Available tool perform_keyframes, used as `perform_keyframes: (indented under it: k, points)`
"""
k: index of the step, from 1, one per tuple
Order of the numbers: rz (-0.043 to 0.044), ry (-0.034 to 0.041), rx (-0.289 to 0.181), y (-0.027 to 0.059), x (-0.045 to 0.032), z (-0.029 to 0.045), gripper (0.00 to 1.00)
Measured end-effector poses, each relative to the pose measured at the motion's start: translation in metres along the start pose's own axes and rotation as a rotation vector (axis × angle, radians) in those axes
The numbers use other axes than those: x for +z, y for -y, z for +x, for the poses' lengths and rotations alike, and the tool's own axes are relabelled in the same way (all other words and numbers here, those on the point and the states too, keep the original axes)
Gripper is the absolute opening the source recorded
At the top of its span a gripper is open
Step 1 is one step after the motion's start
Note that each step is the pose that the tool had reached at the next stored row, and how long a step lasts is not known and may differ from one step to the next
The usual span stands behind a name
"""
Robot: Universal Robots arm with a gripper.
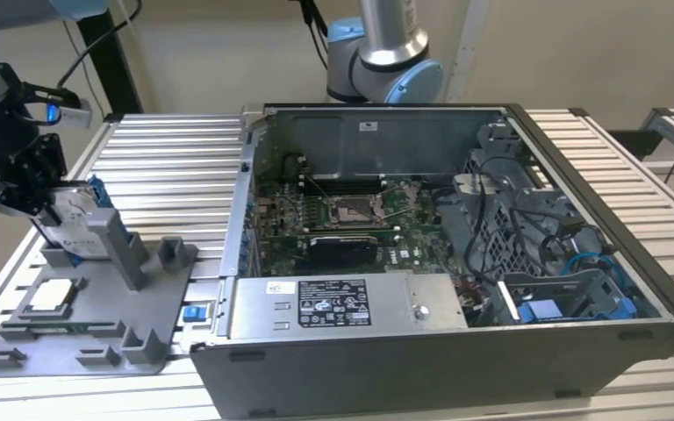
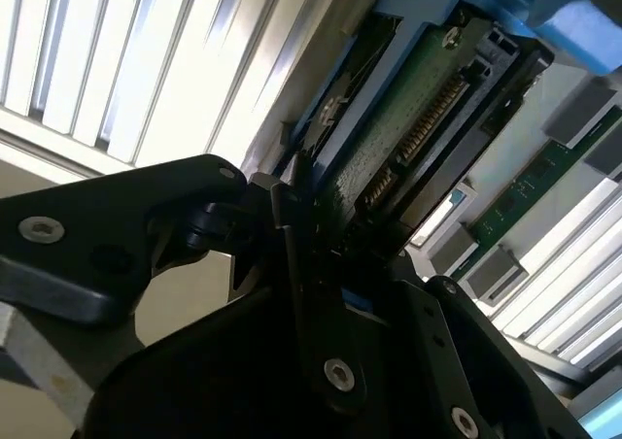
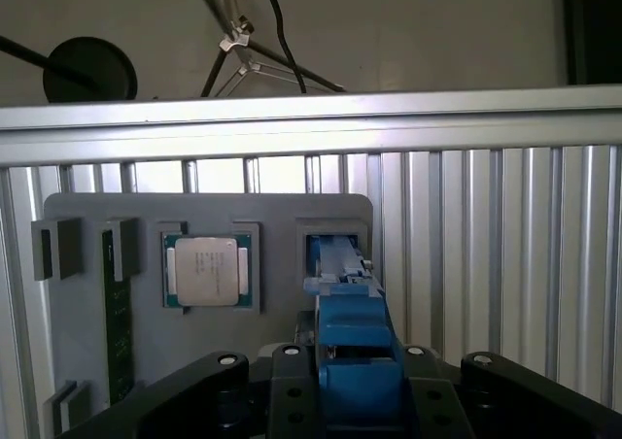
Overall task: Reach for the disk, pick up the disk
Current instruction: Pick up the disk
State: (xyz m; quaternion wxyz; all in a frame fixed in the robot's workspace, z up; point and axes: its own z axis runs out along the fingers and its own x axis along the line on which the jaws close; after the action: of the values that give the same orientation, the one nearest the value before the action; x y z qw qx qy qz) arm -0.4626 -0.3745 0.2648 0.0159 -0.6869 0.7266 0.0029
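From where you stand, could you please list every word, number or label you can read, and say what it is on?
No text reads clearly enough to quote.
The black-and-white sticker on the grey metal box: print too small.
The white label on the rear wall of the computer case: too small.
The label on the disk: blurred.
The markings on the chip: too faint.

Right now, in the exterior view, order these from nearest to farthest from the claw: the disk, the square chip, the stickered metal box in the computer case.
1. The disk, right by the claw, standing on the grey tray.
2. The square chip, lying flat lower on that tray.
3. The stickered metal box, inside the computer case, toward the exterior view's right.
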Motion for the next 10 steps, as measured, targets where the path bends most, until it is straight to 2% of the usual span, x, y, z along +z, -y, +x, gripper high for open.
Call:
perform_keyframes:
  k: [10]
  points:
    - [0.0000, 0.0000, 0.000, 0.0000, 0.0005, 0.0000, 0.00]
